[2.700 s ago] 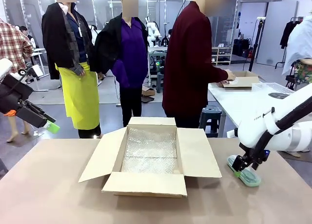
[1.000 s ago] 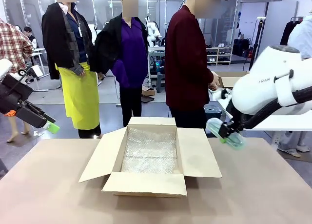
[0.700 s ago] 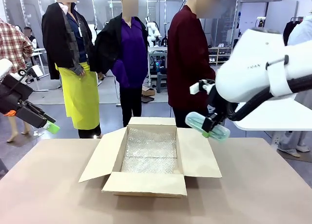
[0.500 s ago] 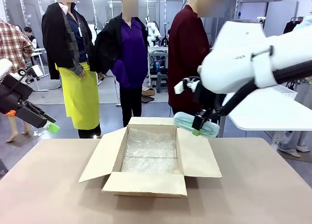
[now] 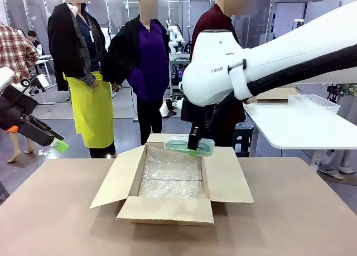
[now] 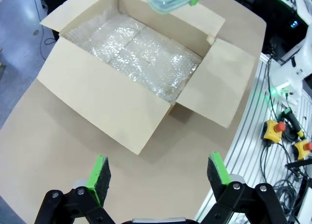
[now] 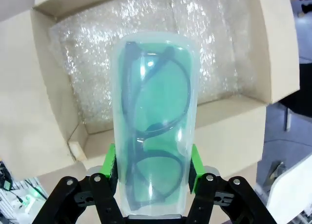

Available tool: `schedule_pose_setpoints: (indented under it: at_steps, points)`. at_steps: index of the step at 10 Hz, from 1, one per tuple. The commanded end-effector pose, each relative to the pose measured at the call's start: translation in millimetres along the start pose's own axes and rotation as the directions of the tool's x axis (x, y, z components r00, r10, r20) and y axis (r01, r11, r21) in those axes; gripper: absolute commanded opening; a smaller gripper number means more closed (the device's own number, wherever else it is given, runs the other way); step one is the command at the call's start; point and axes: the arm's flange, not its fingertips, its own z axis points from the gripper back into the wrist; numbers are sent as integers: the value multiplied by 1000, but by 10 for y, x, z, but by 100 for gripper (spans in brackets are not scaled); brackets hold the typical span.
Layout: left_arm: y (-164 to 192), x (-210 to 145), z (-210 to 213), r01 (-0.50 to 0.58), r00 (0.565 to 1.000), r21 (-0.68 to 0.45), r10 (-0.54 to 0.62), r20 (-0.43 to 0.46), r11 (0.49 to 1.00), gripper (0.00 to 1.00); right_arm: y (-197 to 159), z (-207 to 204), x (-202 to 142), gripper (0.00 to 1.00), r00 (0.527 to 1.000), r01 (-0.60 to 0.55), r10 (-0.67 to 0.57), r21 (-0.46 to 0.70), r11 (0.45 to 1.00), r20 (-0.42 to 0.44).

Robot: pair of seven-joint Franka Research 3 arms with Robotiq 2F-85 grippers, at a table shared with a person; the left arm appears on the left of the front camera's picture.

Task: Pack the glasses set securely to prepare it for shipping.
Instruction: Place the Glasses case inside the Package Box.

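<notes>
Above the far rim of the open brown cardboard box [image 5: 160, 139], the right tool [image 5: 193, 149] gripped the translucent mint-green oblong glasses case [image 5: 177, 144] near one end, so an early release could tip it onto the flap [image 5: 226, 178], missing the bubble-wrap lining [image 5: 170, 175].

One cardboard box [image 5: 223, 178] stands open, with one bubble wrap lining [image 5: 170, 175]. There is one mint green glasses case [image 5: 189, 145] holding one pair of glasses [image 7: 153, 136]. The grippers number two: left gripper [image 6: 158, 169] and right gripper [image 7: 152, 163].

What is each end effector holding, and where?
Right end effector pinches the mint green case across its long sides, toward one end; left end effector holds nothing.
</notes>
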Motion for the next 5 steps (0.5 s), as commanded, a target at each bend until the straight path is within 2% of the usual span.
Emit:
schedule_pose_setpoints:
  at_steps: [1,2,3,5]
  points:
    - [3,-18,15,22,1000,-21,-21,14,1000,100,-50,53,20,0,1000,-7,7,-25,1000,-1]
    - [3,-18,15,22,1000,-21,-21,14,1000,100,-47,101,-35,0,997,54,-51,-67,996,57]
    - [3,-18,15,22,1000,-21,-21,14,1000,100,-17,-10,59,0,1000,-9,9,-3,1000,3]
    - [3,-18,15,22,1000,-21,-21,14,1000,100,-17,-10,59,0,1000,-9,9,-3,1000,3]
